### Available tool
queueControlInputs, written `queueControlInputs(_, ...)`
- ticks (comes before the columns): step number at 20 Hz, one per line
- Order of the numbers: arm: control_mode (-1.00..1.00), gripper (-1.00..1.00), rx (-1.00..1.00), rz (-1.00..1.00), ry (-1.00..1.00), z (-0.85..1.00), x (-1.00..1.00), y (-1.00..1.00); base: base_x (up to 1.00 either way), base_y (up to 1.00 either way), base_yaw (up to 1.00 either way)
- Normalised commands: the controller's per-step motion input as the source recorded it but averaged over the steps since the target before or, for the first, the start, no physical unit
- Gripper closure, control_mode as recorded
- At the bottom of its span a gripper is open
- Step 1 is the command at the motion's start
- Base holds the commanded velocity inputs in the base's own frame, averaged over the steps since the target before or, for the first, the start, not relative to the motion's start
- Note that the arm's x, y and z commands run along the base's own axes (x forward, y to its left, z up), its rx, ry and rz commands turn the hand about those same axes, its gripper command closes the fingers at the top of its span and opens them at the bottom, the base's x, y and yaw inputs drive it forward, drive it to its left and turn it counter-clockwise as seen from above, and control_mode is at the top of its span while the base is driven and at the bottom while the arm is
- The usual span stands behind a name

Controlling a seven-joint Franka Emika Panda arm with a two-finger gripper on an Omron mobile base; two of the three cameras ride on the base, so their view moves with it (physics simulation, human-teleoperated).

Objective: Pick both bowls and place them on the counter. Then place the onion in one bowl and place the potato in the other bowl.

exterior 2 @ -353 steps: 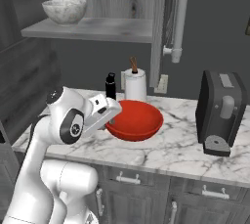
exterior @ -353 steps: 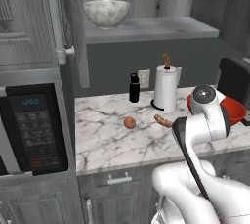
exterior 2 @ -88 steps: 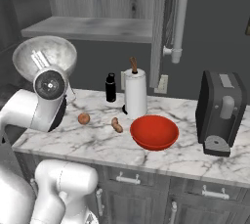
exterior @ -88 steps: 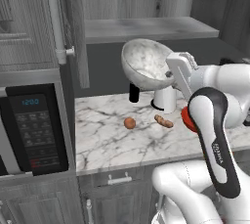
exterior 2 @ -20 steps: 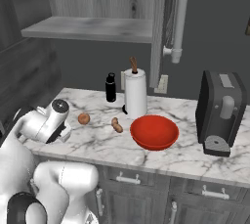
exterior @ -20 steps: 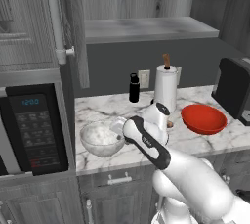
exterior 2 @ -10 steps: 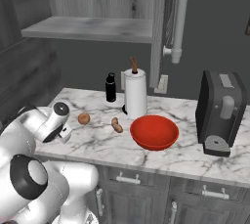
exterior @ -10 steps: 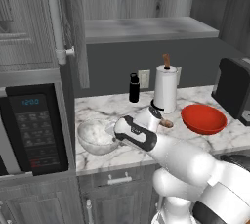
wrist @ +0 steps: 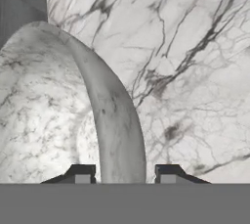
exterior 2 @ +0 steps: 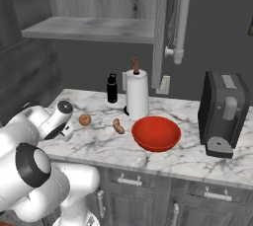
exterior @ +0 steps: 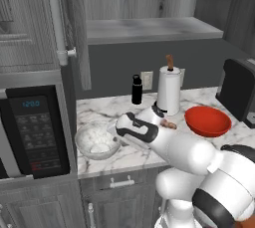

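While the marble bowl [exterior: 97, 141] sits upright on the white veined worktop [exterior 2: 108, 143] beside the microwave [exterior: 34, 131], the end effector [wrist: 124, 171] straddles its near rim: in the hand view one dark fingertip [wrist: 80, 173] stands inside the bowl's wall and the other outside it, with the thick rim running up between them. Each tip sits just clear of the wall, so I judge the grip released, or very nearly so; a light touch cannot be ruled out.

The coming move turns on where the onion [exterior 2: 85, 120] lies from the end effector. In the right base view it rests on the worktop just beyond the hand, between the hand and the potato [exterior 2: 118, 127]. The potato's long axis runs roughly front to back, and it lies just beside the red bowl [exterior 2: 155, 133]. So the onion looks like the nearer pick, a short reach away, once the hand lifts clear of the rim.

The marble bowl is deep, white-grey and thick-walled. The onion is a small orange-brown ball, the potato a lumpy sausage shape.
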Motion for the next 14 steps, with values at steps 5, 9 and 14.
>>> queueControlInputs(5, -1.00, -1.00, 0.00, 0.00, 0.00, 0.17, -0.12, -0.08, 0.00, 0.00, 0.00)
queueControlInputs(9, -1.00, -1.00, 0.00, -0.01, 0.00, 0.61, -0.16, -0.30, 0.00, 0.00, 0.00)
queueControlInputs(14, -1.00, -1.00, -0.01, -0.05, 0.01, 0.66, -0.06, -0.39, 0.00, 0.00, 0.00)
